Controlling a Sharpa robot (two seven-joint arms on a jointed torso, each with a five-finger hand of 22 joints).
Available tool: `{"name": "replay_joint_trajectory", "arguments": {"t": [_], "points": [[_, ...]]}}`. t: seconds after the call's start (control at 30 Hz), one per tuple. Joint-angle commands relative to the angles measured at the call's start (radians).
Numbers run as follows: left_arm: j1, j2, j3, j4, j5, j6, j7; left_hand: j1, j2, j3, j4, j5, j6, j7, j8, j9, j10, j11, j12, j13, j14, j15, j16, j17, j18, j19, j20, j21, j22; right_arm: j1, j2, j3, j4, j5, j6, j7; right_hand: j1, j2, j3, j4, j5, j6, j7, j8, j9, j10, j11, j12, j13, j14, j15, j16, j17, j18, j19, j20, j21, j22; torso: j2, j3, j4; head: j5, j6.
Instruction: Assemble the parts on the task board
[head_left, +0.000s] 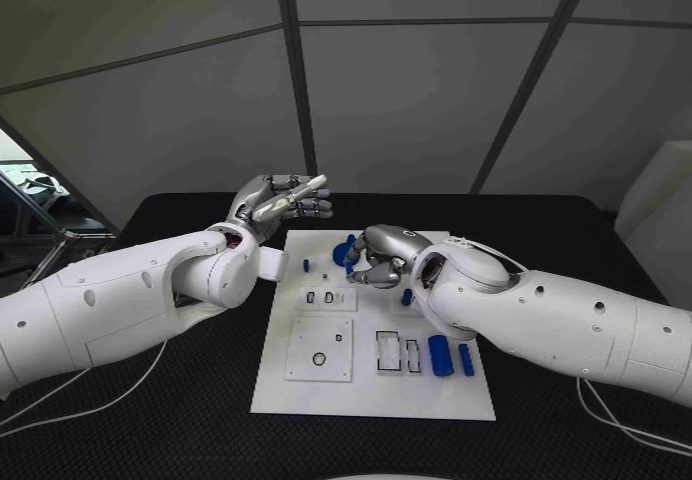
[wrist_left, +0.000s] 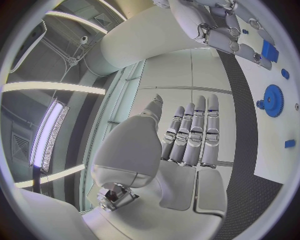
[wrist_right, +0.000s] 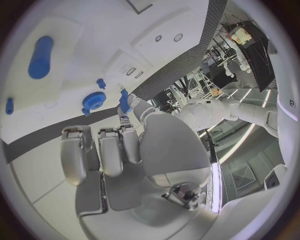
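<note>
The white board (head_left: 372, 385) lies in the middle of the black counter (head_left: 173, 420). The left hand (head_left: 281, 203) is raised off the counter beside the board's far left corner; its fingers (wrist_left: 194, 131) are straight and close side by side, the thumb a little apart, and it holds nothing.

The right hand (head_left: 379, 257) is low over the far part of the board, fingers curled down. In the right wrist view a small blue piece (wrist_right: 125, 100) sits at the tip of the thumb, but whether it is pinched or only touched I cannot tell.

A blue gear (wrist_right: 94, 101) lies on the board close to the right hand's fingertips; the left wrist view shows it too (wrist_left: 273, 100), with a small knob beside it. A blue cylinder (head_left: 440, 355) and a thinner blue bar (head_left: 466, 360) lie side by side near the board's right edge, next to two dark-outlined rectangular slots (head_left: 391, 351). A small blue peg (head_left: 304, 265) stands near the board's left edge, and a raised square plate with a ring (head_left: 319, 359) sits on the near left part.
</note>
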Motion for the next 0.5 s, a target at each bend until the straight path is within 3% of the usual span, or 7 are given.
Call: {"name": "replay_joint_trajectory", "arguments": {"t": [0.03,0.17,0.27,0.5], "points": [[0.002,0.004,0.001,0.001,-0.004,-0.001,0.003,-0.001,0.009,-0.001,-0.008,0.002,-0.001,0.004,-0.004,-0.001,-0.003,0.004,-0.004,-0.001,0.0,0.001,-0.004,0.001,-0.004,0.004,0.0,0.001,-0.001,0.001,0.02,-0.006,-0.016,-0.061,0.03,-0.047,-0.006,-0.004,0.006,-0.002,-0.001,0.012,-0.006,0.006,0.001,0.002,-0.006,-0.002,0.112,0.077,-0.004,-0.002,0.134,-0.018,0.093,-0.003,0.005,0.244,0.001,0.0002,0.0001,0.006,-0.003],[0.003,0.006,0.001,-0.001,-0.004,-0.004,0.004,-0.001,0.009,-0.001,-0.008,0.002,-0.001,0.004,-0.004,-0.001,-0.003,0.004,-0.004,-0.001,0.0,0.001,-0.004,0.001,-0.004,0.004,0.0,0.001,-0.001,-0.001,0.043,-0.021,-0.029,-0.074,0.039,-0.049,-0.007,-0.005,0.006,-0.002,-0.001,0.012,-0.006,0.005,0.001,0.001,-0.006,-0.003,0.112,0.077,-0.005,-0.003,0.133,-0.018,0.092,-0.003,0.005,0.243,0.001,-0.0005,-0.0014,0.01,-0.005],[0.004,0.008,0.001,-0.003,-0.004,-0.005,0.003,-0.001,0.009,-0.001,-0.008,0.002,-0.001,0.004,-0.004,-0.001,-0.003,0.004,-0.004,-0.001,0.0,0.001,-0.004,0.001,-0.004,0.005,0.0,0.001,-0.001,-0.002,0.056,-0.029,-0.037,-0.088,0.043,-0.048,-0.008,-0.007,0.006,-0.002,-0.001,0.012,-0.006,0.005,0.001,0.0,-0.006,-0.004,0.11,0.077,-0.005,-0.003,0.132,-0.017,0.092,-0.003,0.005,0.243,0.002,0.0013,-0.0009,0.011,-0.007],[0.004,0.011,0.001,-0.006,-0.004,-0.007,0.004,-0.001,0.009,-0.001,-0.008,0.002,-0.001,0.004,-0.004,-0.001,-0.003,0.004,-0.004,-0.001,-0.001,0.001,-0.005,0.001,-0.004,0.005,0.0,0.001,-0.002,-0.012,0.081,-0.035,-0.059,-0.123,0.05,-0.043,-0.012,-0.01,0.008,-0.003,0.007,0.011,-0.007,0.002,0.0,-0.001,-0.007,-0.007,0.109,0.076,-0.005,-0.004,0.13,-0.017,0.091,-0.004,0.004,0.242,0.0,0.0004,-0.0015,0.015,-0.017]]}}
